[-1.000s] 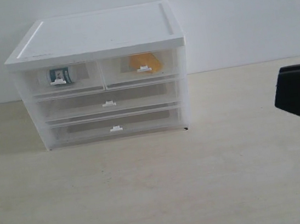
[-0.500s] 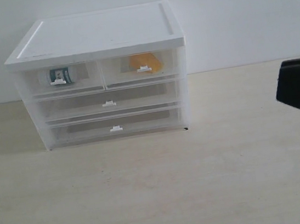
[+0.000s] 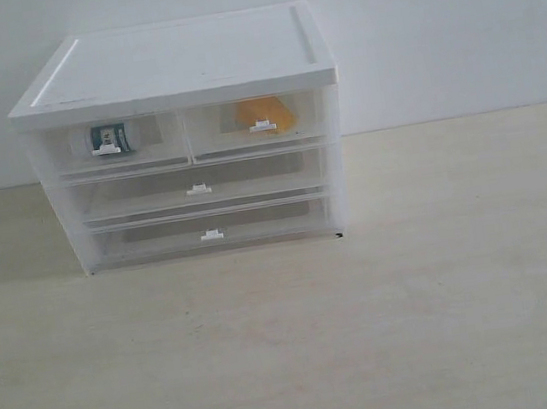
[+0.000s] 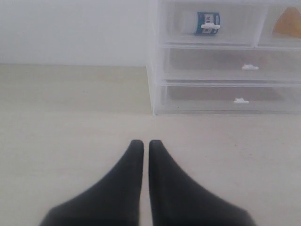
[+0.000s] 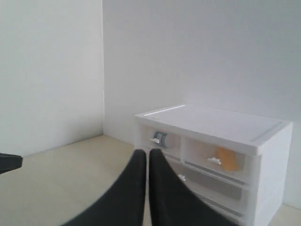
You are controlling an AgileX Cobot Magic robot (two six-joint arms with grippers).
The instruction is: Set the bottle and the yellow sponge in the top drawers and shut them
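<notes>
I am logging top drawers (image 3: pixel 159 137) sitting flush, holding bottle (image 3: pixel 108 137) and yellow sponge (image 3: pixel 272 114); left gripper (image 4: pixel 142 144) and right gripper (image 5: pixel 143 153) hanging clenched, empty, well apart from chest (image 3: pixel 174 61) front.

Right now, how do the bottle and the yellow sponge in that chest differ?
The bottle is teal and white; the yellow sponge is plain yellow-orange. The bottle sits in the left top drawer, the yellow sponge in the right top drawer. The bottle looks rounded, the yellow sponge wedge-like. Both lie behind closed clear fronts.
</notes>
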